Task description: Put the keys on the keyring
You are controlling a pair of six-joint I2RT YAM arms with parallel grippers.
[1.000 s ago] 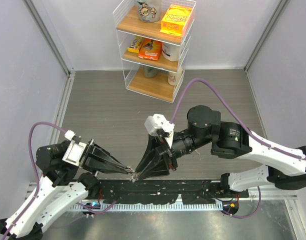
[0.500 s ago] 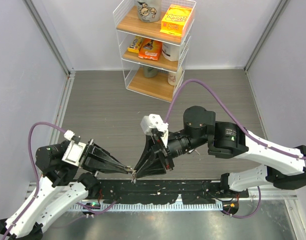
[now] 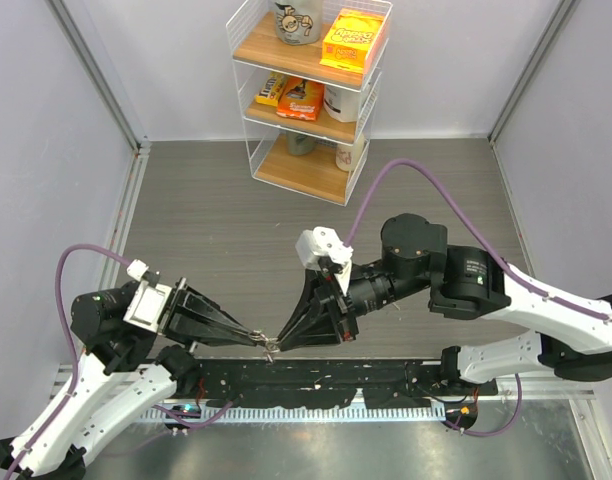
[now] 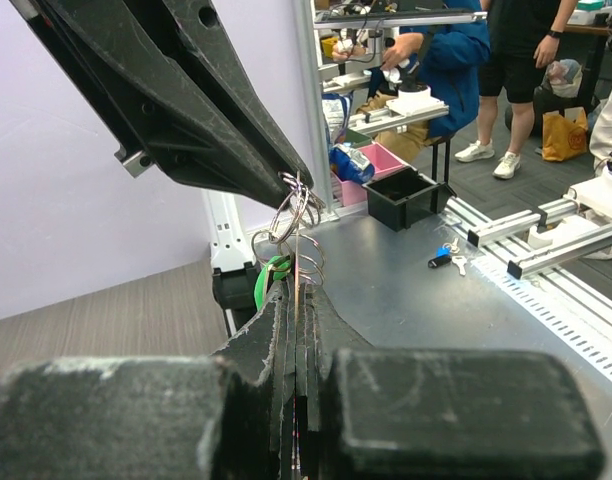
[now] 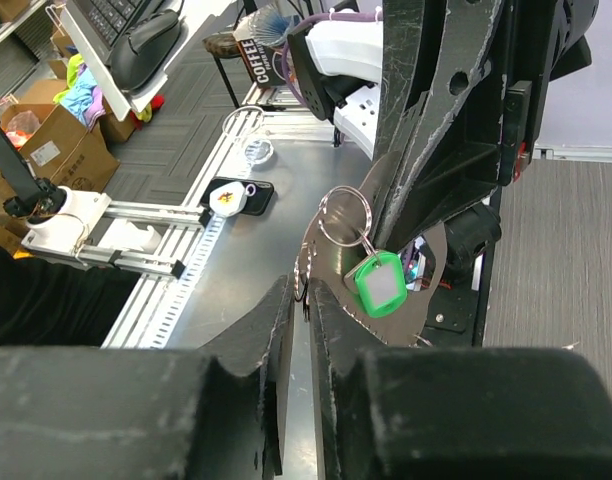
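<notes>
The keyring point(image 3: 270, 347) hangs between both gripper tips high above the table's near edge. My left gripper point(image 3: 258, 340) is shut on its wire rings point(image 4: 289, 222), and the green piece point(image 4: 265, 281) dangles beside its fingertips. My right gripper point(image 5: 304, 285) comes in from the other side, its jaws drawn together on a thin ring edge. The silver ring point(image 5: 344, 215) and green tag point(image 5: 381, 285) hang just past them. The keys point(image 4: 445, 259) lie on the dark metal surface, off to the side and apart from both grippers.
A wire shelf point(image 3: 311, 90) with snack boxes and mugs stands at the back. A black rail point(image 3: 386, 378) runs along the near edge. A black bin point(image 4: 401, 195) sits beyond the metal surface, and people stand further off.
The right arm swung left, then back right and lower, and its jaws narrowed onto the ring. The left arm and the keyring stayed put.
</notes>
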